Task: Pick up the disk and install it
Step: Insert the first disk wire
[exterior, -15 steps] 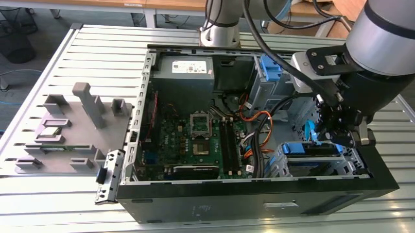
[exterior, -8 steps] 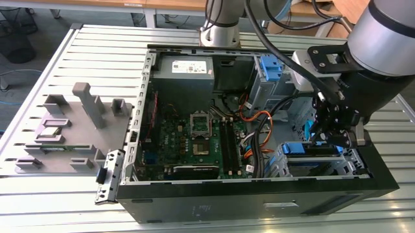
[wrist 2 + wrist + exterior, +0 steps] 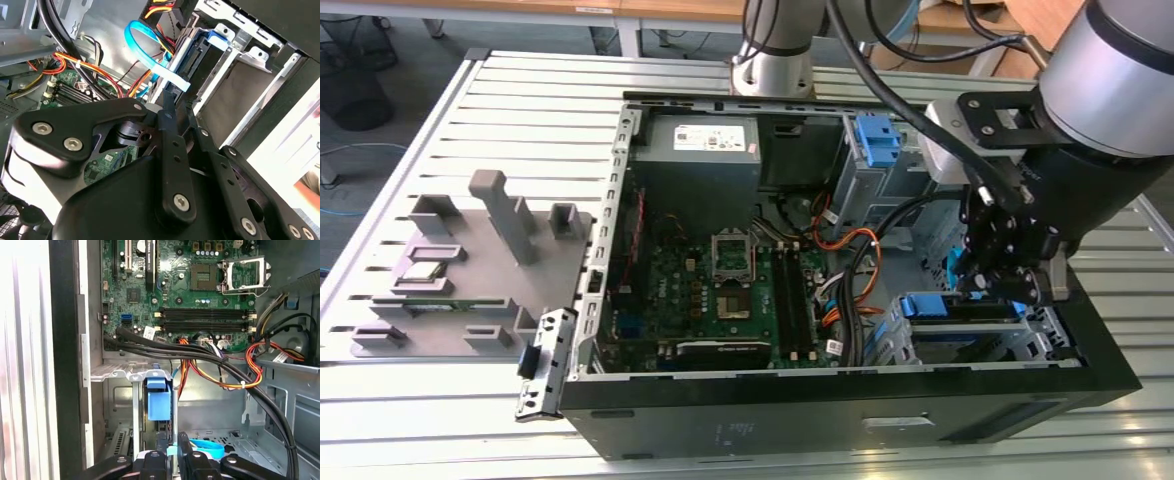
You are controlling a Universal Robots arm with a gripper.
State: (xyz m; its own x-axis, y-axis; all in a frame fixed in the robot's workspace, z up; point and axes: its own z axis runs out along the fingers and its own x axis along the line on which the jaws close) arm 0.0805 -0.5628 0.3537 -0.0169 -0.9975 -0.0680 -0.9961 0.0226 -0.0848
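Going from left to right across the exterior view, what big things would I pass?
Grey holder block on the slatted table → green circuit board inside the open computer case → orange wires → the arm's black tool above a blue-railed drive bay.

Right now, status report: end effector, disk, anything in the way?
End effector over the drive cage. Disk standing in the cage slot, blue rail up. Cable bundle close by.

We record a green motherboard (image 3: pixel 190 295) with black memory slots (image 3: pixel 207 319), crossed by a bundle of orange, red and yellow wires (image 3: pixel 250 365) beside thick black cables (image 3: pixel 200 356). We list a bright blue plastic rail (image 3: pixel 159 399) in a silver-grey drive cage (image 3: pixel 131 375), and a light blue ribbon cable (image 3: pixel 145 52). The gripper (image 3: pixel 172 107) is matt black with silver screws; the computer case (image 3: pixel 854 420) is black, on a pale grey slatted table (image 3: pixel 520 90).
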